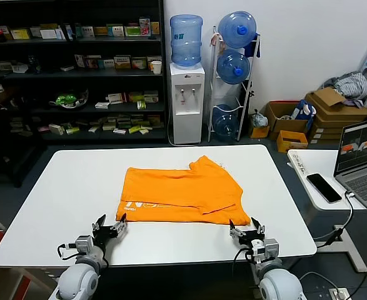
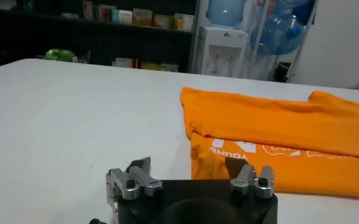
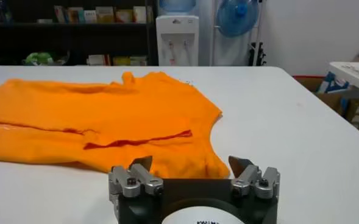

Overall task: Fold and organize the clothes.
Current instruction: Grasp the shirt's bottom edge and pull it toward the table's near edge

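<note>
The orange T-shirt [image 1: 186, 192] lies folded over on the white table [image 1: 64, 187], with white lettering showing along its near left edge. My left gripper [image 1: 110, 227] is open and empty just in front of the shirt's near left corner [image 2: 219, 167]. My right gripper [image 1: 246, 229] is open and empty just in front of the shirt's near right corner [image 3: 194, 159]. Neither gripper touches the cloth. In the left wrist view the gripper [image 2: 191, 171] faces the lettered edge; in the right wrist view the gripper [image 3: 191, 164] faces the corner.
A side table [image 1: 317, 169] at the right carries a phone [image 1: 324, 187] and a laptop [image 1: 366, 159]. Behind the table stand shelves [image 1: 77, 69], a water dispenser [image 1: 187, 100] and cardboard boxes [image 1: 333, 112] with a grey cloth heap.
</note>
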